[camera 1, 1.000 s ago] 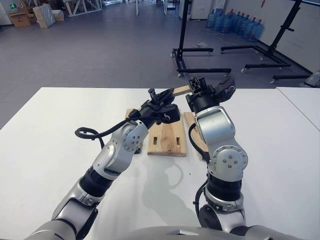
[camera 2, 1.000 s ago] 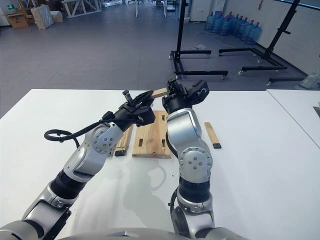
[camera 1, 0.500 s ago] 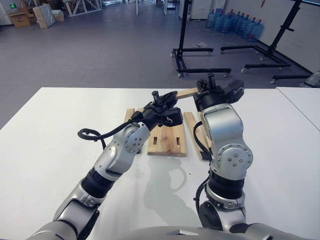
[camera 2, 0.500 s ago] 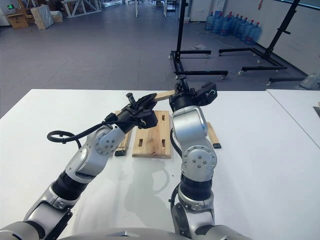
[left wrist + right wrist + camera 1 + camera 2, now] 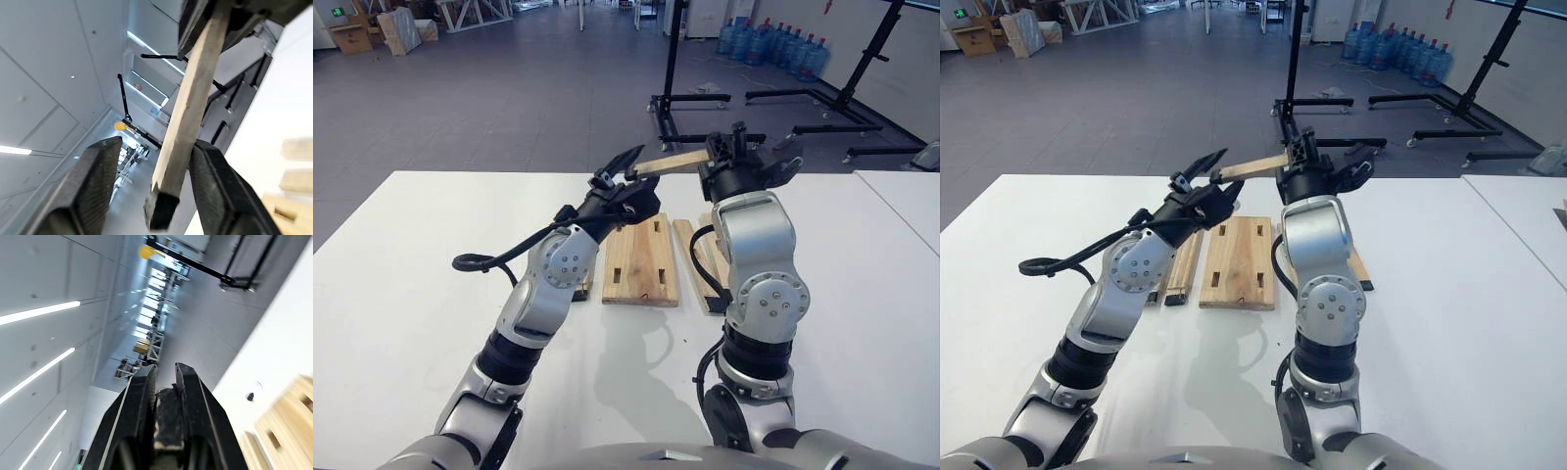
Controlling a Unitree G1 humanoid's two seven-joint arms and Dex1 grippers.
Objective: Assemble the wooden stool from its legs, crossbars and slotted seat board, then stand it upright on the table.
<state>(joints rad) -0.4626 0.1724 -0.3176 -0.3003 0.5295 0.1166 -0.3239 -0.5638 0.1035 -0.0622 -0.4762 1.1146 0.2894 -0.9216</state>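
A wooden stool leg (image 5: 671,162) with a black foot hangs level above the table's far side. My right gripper (image 5: 722,157) is shut on one end of it; the black foot (image 5: 168,416) is at the other end. My left gripper (image 5: 622,168) is open at the leg's other end. That end of the leg (image 5: 188,117) lies between the spread fingers (image 5: 98,191), close to one and clear of the other. The slotted seat board (image 5: 641,259) lies flat below.
More wooden legs or crossbars lie on the white table (image 5: 391,294) on both sides of the board, left (image 5: 1180,269) and right (image 5: 1356,266). Black metal stands (image 5: 705,103) are on the floor behind. A second table (image 5: 911,196) is at the right.
Both arms have risen, lifting the leg higher above the board. My left gripper has tilted up, and its open fingers now straddle the leg's free end.
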